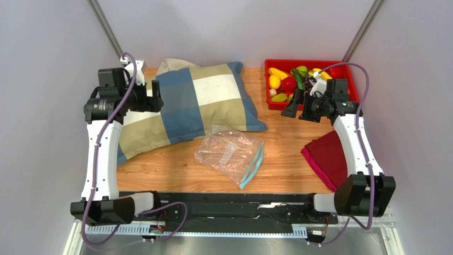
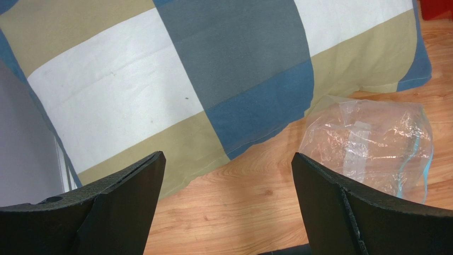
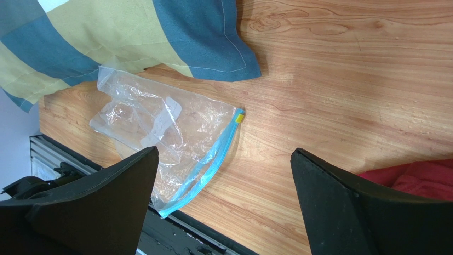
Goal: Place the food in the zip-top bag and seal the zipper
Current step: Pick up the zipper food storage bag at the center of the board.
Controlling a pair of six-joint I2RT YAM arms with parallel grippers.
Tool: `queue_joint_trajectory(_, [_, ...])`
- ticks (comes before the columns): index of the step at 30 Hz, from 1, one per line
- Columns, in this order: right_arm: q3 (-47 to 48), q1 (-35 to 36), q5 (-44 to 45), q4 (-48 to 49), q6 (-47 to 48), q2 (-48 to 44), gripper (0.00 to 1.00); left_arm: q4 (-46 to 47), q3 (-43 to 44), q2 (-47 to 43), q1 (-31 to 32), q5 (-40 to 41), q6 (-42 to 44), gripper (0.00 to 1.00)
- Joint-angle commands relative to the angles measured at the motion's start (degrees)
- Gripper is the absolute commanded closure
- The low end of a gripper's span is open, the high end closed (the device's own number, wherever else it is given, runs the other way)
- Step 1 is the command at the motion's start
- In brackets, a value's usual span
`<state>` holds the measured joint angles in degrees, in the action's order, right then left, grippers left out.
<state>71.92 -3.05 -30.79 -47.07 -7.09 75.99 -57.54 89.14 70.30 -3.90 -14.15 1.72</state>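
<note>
The clear zip-top bag (image 1: 229,154) lies flat and empty on the wooden table, near its front middle. Its light blue zipper (image 1: 252,166) runs along the bag's right edge. The bag also shows in the left wrist view (image 2: 372,146) and in the right wrist view (image 3: 165,138), where the zipper (image 3: 210,162) is plain. The food (image 1: 290,82), yellow, red, green and dark purple pieces, sits in a red tray at the back right. My left gripper (image 2: 227,175) is open and empty above the pillow's edge. My right gripper (image 3: 223,178) is open and empty, raised in front of the tray.
A checked blue, tan and white pillow (image 1: 181,103) covers the back left of the table. The red tray (image 1: 351,85) stands at the back right. A dark red cloth (image 1: 329,156) lies at the right front. The black base rail (image 1: 223,204) runs along the near edge.
</note>
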Motion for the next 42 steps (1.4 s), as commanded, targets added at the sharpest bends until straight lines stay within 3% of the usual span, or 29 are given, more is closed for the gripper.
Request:
queue_joint_trajectory(1, [-1.43, 0.24, -3.74, 3.48, -0.03, 1.71, 0.0, 1.99, -1.16, -3.41, -0.4, 3.51, -1.01, 0.01])
queue_joint_trajectory(8, [-4.07, 2.79, -6.3, 5.23, 1.37, 7.85, 0.0, 6.11, -7.22, -9.48, -0.32, 0.27, 3.55, 0.01])
queue_joint_trajectory(16, [-7.67, 8.06, -9.37, 7.95, -1.16, 15.94, 0.0, 11.65, -14.69, -14.57, -0.32, -12.91, 5.49, 0.01])
queue_joint_trajectory(24, [-13.11, 9.73, -13.95, 13.74, -2.14, 20.25, 0.02, 15.08, -17.51, -15.37, -0.14, -21.26, 7.77, 0.01])
queue_joint_trajectory(33, [-15.76, 13.86, -18.07, 20.7, -5.56, 27.01, 0.02, 16.14, -18.57, -13.79, 0.03, -24.78, 9.97, 0.01])
queue_joint_trajectory(37, [-20.04, 13.95, -23.61, 25.0, -9.51, 27.2, 0.08, 16.14, -18.83, -13.44, 0.91, -24.87, 11.73, 0.01])
queue_joint_trajectory(42, [-23.14, 14.04, -25.98, 31.58, -15.91, 24.74, 0.27, 16.23, -18.83, -12.82, 1.79, -25.31, 12.08, 0.01])
